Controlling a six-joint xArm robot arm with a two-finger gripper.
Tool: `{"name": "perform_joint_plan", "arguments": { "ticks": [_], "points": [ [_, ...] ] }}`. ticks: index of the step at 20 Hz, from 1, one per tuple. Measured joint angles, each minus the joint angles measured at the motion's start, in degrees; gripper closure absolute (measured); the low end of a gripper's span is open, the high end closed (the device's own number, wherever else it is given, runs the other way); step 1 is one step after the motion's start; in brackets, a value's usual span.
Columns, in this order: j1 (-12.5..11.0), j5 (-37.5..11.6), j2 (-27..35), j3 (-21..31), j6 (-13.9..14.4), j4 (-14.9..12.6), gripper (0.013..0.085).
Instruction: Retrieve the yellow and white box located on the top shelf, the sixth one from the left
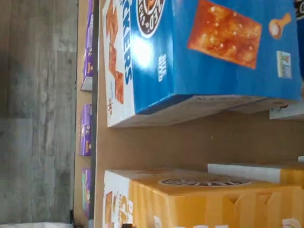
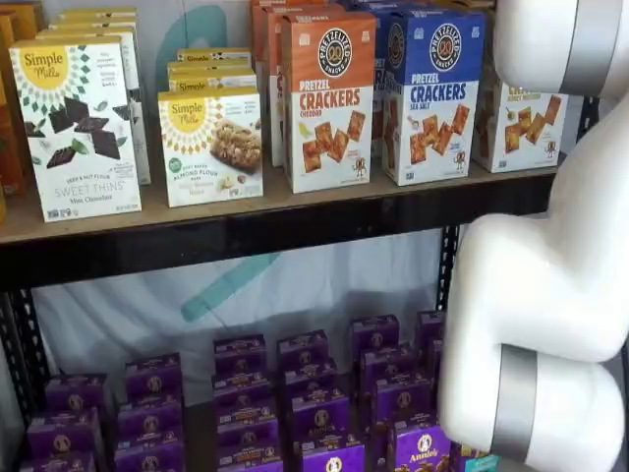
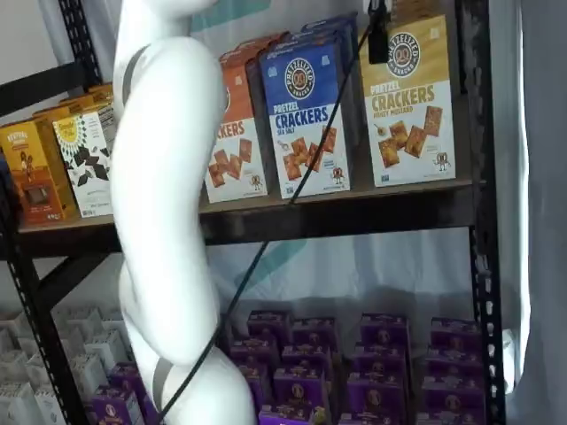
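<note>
Fingers (image 3: 379,35) show as one dark shape above the yellow box (image 3: 408,102), so we cannot tell their state. We see that box standing at the right end of the worktop (image 3: 354,208), beside the blue box (image 3: 306,115).

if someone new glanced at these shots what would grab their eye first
Probably the bulky white robot arm, which stands between the cameras and the shelves in both shelf views. Next, the row of tall pretzel cracker cartons on the tan wooden top shelf: an orange carton, a blue carton and the yellow and white box at the right end. Purple boxes crowd the lower level.
</note>
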Motion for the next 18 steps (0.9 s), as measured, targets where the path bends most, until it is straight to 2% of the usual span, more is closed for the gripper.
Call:
{"name": "perform_joint_plan", "arguments": {
  "ticks": [4, 8, 13, 18],
  "points": [
    [1.26, 3.68, 1.73, -3.34, 0.72, -2.97, 0.013],
    [1.96, 6.15, 2.65, -5.3, 1.18, -4.44, 0.013],
    [2.8, 5.28, 0.94, -2.78, 1.29, -5.95, 0.013],
    [2.8, 4.29, -0.32, -0.75, 1.21, -5.84, 0.013]
  ]
}}
